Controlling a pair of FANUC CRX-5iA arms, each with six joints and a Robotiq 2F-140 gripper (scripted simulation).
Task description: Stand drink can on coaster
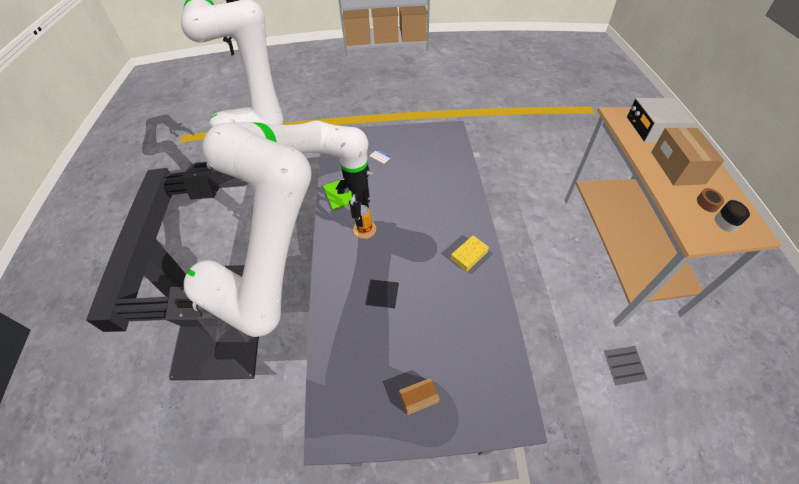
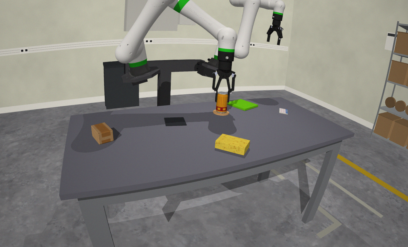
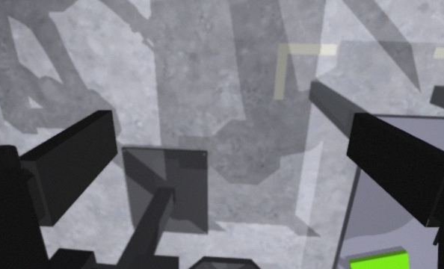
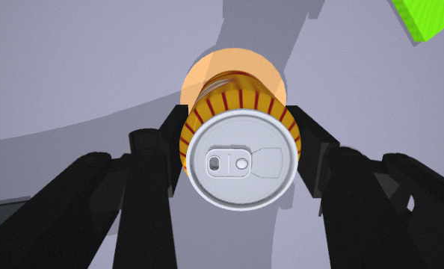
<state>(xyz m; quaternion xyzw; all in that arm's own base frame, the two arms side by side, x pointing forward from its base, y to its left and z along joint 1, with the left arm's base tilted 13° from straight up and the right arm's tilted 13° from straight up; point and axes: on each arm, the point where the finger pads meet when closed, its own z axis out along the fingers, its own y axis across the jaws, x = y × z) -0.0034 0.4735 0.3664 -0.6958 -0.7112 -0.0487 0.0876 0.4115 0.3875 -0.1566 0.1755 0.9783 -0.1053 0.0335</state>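
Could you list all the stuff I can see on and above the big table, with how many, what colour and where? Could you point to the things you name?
drink can (image 1: 364,220) (image 2: 221,102) (image 4: 241,161): one, orange, upright over coaster
round coaster (image 1: 357,233) (image 2: 215,113) (image 4: 233,60): one, tan, under can
square coaster (image 1: 382,294) (image 2: 174,121): one, black, table
sponge (image 1: 469,253) (image 2: 232,144): one, yellow, table
box (image 1: 419,395) (image 2: 102,132): one, brown, table's end
flat square: one, green, near can
card (image 1: 381,156) (image 2: 283,111): one, white-blue, beyond green square
right gripper (image 1: 360,213) (image 2: 222,100) (image 4: 236,124): one, black, gripping can
left gripper (image 2: 273,42): one, black, open, raised

The right jaws and the can cover the near part of the round coaster in the right wrist view, and the can's foot is hidden there. The left wrist view cuts off the green block at its lower edge. From the top, the left jaws are too small to read. The small card's print is illegible.
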